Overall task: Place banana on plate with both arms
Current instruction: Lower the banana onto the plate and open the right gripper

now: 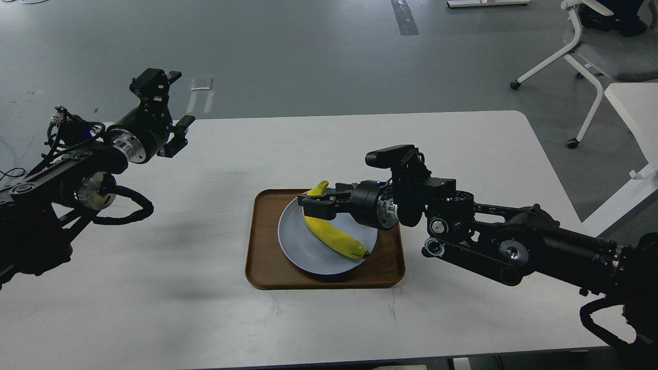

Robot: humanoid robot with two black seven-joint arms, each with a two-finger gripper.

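The yellow banana [336,239] lies across the pale blue-grey plate [295,244], its dark tip toward the front right rim. My right gripper [316,206] reaches in from the right and is open above the banana's upper end; the stem end [321,187] sticks out behind the fingers. My left gripper [169,110] is open and empty, held in the air over the table's far left edge, well away from the plate.
The plate sits in a rectangular brown wooden tray [264,257] in the middle of the white table [462,139]. A white office chair [591,56] and a second white table [637,113] stand at the far right, beyond the table.
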